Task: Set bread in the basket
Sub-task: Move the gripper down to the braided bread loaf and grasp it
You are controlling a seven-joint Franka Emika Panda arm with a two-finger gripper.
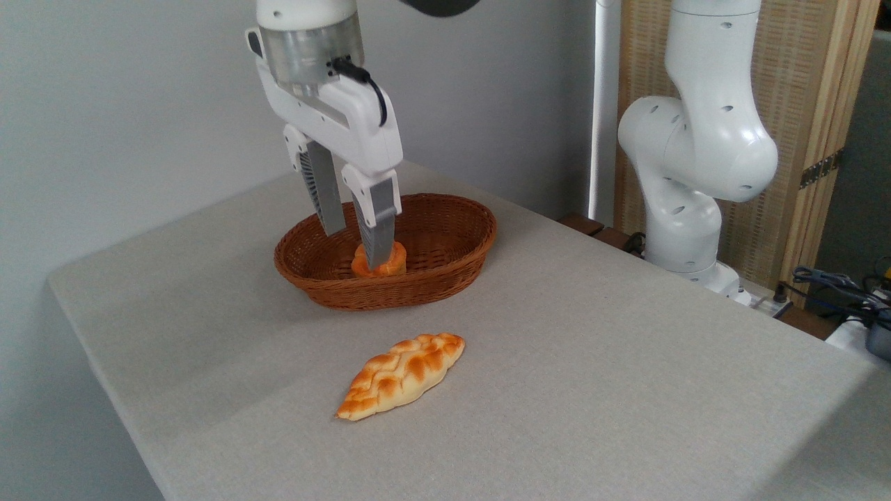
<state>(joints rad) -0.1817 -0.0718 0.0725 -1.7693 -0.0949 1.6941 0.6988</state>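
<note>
The bread (404, 374), a braided golden-orange loaf with pointed ends, lies on the grey table in front of the basket, slanting from lower left to upper right. The basket (445, 278) is an oval reddish-brown wicker one standing behind the loaf. My gripper (356, 249) hangs straight down above the basket's left half, open, fingers apart and well away from the loaf. A small round orange piece (395, 263) rests on the basket floor, partly hidden behind the nearer finger (376, 229); nothing sits between the fingers.
The arm's white base (689, 174) stands off the table's right back edge, with cables (842, 292) beyond it. The table's left edge (97, 348) drops off near the wall. Bare tabletop (592, 390) spreads to the right of the loaf.
</note>
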